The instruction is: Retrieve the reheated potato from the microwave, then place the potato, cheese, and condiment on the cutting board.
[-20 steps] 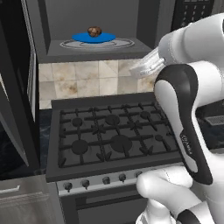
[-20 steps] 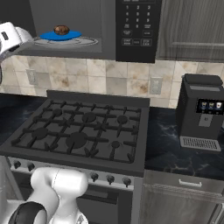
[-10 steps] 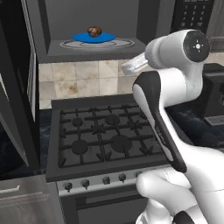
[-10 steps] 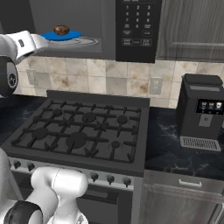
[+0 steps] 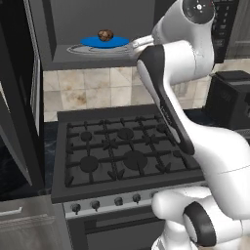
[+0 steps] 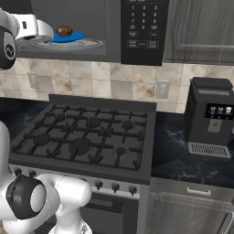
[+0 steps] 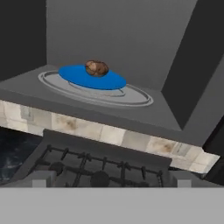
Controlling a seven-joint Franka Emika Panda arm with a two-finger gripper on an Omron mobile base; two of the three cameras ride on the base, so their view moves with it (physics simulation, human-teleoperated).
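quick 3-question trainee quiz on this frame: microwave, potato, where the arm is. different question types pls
1. True or false: the microwave door is shut.
2. What does the potato rest on? A) bare turntable B) blue plate C) stove grate
3. Fill in: below the microwave sits a black gas ____.

Key:
1. False. The door stands open and the grey interior shows.
2. B. It sits on the blue plate, which lies on the glass turntable.
3. Stove. The gripper is at the cavity's mouth, short of the plate.
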